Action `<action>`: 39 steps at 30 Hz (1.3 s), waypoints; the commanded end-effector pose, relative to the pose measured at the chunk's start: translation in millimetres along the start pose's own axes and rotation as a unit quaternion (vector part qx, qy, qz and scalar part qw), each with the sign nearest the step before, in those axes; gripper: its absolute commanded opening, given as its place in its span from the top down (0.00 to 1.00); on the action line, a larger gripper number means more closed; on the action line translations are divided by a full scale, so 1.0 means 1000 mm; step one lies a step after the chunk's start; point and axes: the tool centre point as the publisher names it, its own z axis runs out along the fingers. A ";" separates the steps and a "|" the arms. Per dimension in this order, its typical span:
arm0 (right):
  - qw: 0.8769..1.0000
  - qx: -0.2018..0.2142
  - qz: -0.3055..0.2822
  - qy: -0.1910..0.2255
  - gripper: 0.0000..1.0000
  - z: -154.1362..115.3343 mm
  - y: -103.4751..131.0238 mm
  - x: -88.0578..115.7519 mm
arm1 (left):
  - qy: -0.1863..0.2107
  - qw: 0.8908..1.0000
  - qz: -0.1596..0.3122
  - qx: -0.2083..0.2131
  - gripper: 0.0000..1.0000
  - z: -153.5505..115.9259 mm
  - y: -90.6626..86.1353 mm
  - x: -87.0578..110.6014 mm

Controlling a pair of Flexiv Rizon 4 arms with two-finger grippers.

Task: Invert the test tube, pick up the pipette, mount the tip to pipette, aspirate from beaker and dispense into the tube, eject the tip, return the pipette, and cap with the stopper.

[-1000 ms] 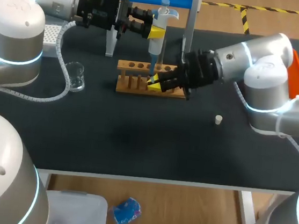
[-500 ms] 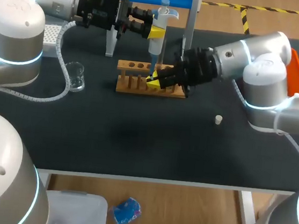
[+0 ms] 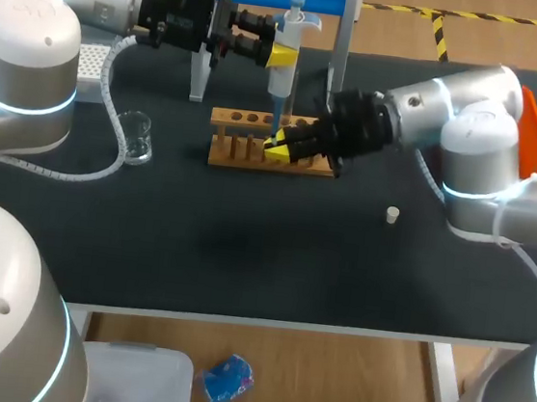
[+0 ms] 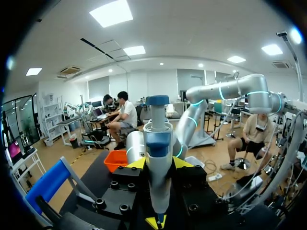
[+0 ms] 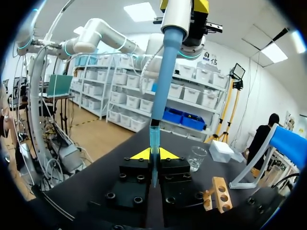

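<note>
Nearest the front edge, the stopper (image 3: 393, 214) lies where it lay a second ago, on the dark mat well apart from the rack (image 3: 249, 118), so capping is plainly not yet begun. Behind it, the right arm has rocked a little towards the rack and back again, while the right gripper (image 3: 277, 148) has kept its yellow tips at the rack's front rail. Its fingers are drawn close with only a slit between them, pinching what I take to be the pipette tip. Just above, the pipette (image 3: 280, 81) has stayed upright over that spot (perhaps a shade higher, though I would not swear to it), clasped on both sides of its body by the left gripper (image 3: 277, 56). So little movement, with the pale pipette tip (image 5: 153, 143) running down between the right fingers, suggests to me that mounting the tip is under way or just ending. The beaker (image 3: 138, 136), level with the rack and off to its left, is unmoved, and its contents are too faint to read. The tube's glass I cannot make out in any view, nor any liquid in it or in the tip, and the head view hides the tip's end behind the right fingers
</note>
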 end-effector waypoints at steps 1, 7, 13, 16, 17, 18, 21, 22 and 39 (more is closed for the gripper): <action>0.999 -0.038 0.011 0.000 1.00 -0.001 -0.002 -0.001 | 0.001 1.000 0.000 -0.002 1.00 0.000 0.003 0.000; 0.997 -0.065 0.034 0.000 1.00 0.000 0.004 -0.002 | 0.001 1.000 0.000 -0.002 1.00 0.000 0.003 0.000; 0.995 -0.078 0.057 0.000 1.00 0.001 0.013 -0.002 | 0.001 1.000 0.000 -0.002 1.00 0.000 0.003 0.000; 0.994 -0.083 0.072 0.001 1.00 0.001 0.019 -0.001 | 0.001 1.000 0.000 -0.002 1.00 0.000 0.003 0.000; 0.994 -0.083 0.071 0.000 1.00 0.001 0.021 0.000 | 0.001 1.000 0.000 -0.002 1.00 0.000 0.003 0.000; 0.994 -0.082 0.071 0.001 1.00 0.001 0.022 0.000 | 0.001 1.000 0.000 -0.002 1.00 0.000 0.003 0.000; 0.994 -0.087 0.073 0.002 1.00 0.001 0.025 0.000 | 0.001 1.000 0.000 -0.002 1.00 0.000 0.003 0.000; 0.994 -0.085 0.073 0.002 1.00 0.001 0.025 0.000 | 0.001 1.000 0.000 -0.002 1.00 0.000 0.003 0.000; 0.995 -0.089 0.055 -0.003 1.00 -0.003 0.037 -0.001 | 0.001 1.000 0.000 -0.002 1.00 0.000 0.003 0.000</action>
